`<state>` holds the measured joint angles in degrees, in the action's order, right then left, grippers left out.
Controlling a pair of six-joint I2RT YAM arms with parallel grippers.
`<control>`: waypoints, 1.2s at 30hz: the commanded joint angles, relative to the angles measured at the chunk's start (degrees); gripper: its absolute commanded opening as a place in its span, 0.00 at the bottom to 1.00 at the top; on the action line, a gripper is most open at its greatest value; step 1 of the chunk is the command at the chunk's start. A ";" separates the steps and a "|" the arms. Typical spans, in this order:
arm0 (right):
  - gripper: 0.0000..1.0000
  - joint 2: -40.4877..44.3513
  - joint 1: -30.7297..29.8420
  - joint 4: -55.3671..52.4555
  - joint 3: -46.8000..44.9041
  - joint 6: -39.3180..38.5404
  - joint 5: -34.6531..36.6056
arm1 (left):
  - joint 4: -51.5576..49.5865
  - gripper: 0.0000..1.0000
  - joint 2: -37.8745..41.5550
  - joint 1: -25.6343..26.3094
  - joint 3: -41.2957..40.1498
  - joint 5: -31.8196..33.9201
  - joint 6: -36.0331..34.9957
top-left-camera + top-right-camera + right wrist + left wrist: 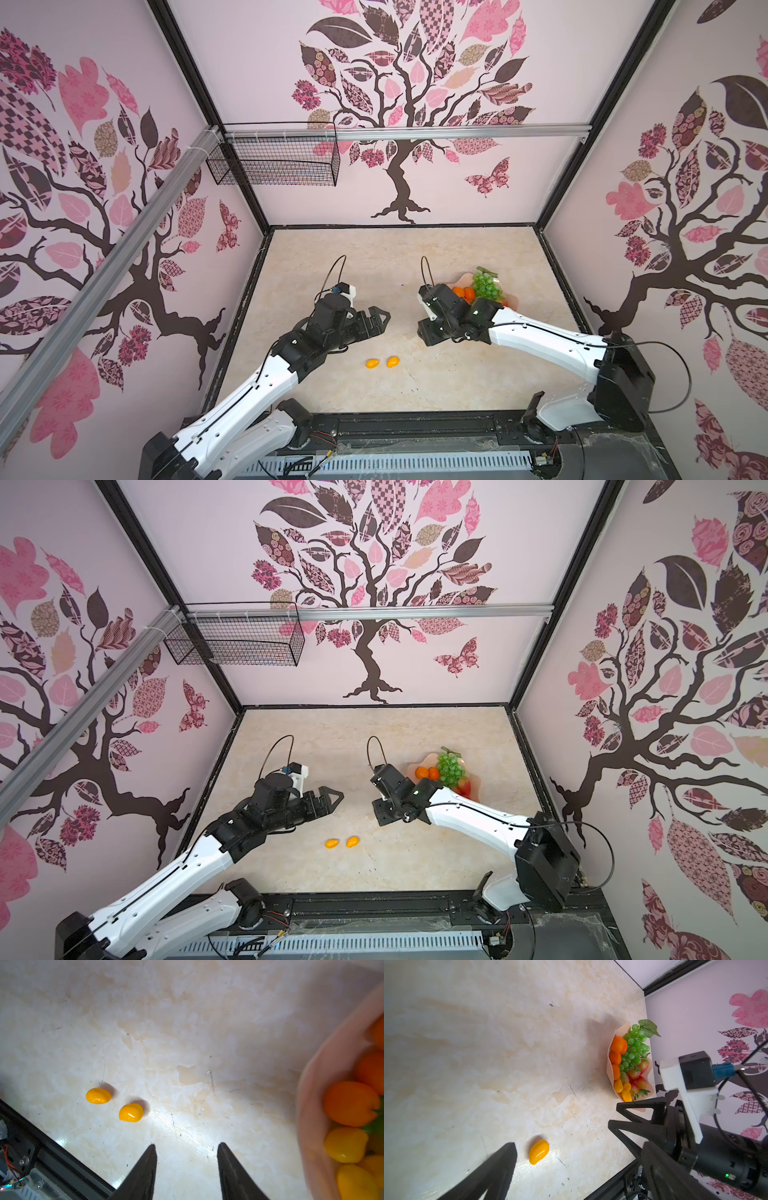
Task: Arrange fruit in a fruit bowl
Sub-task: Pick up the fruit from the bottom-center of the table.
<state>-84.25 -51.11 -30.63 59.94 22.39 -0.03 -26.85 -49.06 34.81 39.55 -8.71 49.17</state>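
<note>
The peach-pink fruit bowl [514, 302] [413, 767] sits at the right of the table. It holds a green grape bunch [486, 284], tangerines [428, 773], strawberries [642, 1082] and yellow-orange ovals [618, 1085]. Two more ovals [372, 363] [392, 361] lie on the table near the front, apart from the bowl. My right gripper [187, 1146] [428, 334] stands open and empty just left of the bowl, pointing toward the ovals [131, 1112]. My left gripper [577, 1151] [380, 319] is wide open above the table; one oval [538, 1151] lies beside a finger [502, 1165].
A black wire mesh basket [278, 160] hangs on the back wall rail at upper left. The black frame edge [62, 1159] runs along the table's front. Patterned walls close in the left, back and right sides.
</note>
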 commanded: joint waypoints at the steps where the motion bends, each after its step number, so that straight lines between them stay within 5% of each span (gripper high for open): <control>1: 0.52 -4.16 -1.89 2.55 2.91 -2.05 -4.96 | -4.88 0.98 4.91 -2.76 -2.25 -0.90 2.20; 18: 0.58 -20.22 -10.39 12.38 11.32 -20.89 -11.17 | -22.44 0.98 19.79 -21.98 -2.45 -12.01 2.89; 36: 0.59 -26.09 -10.59 18.31 10.64 -40.35 -15.44 | -20.73 0.98 21.67 -28.70 -5.72 -17.68 6.17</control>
<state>-107.77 -61.49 -12.91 69.80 -13.91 -14.72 -48.82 -28.29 7.77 36.29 -23.70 53.82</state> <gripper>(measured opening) 0.593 0.980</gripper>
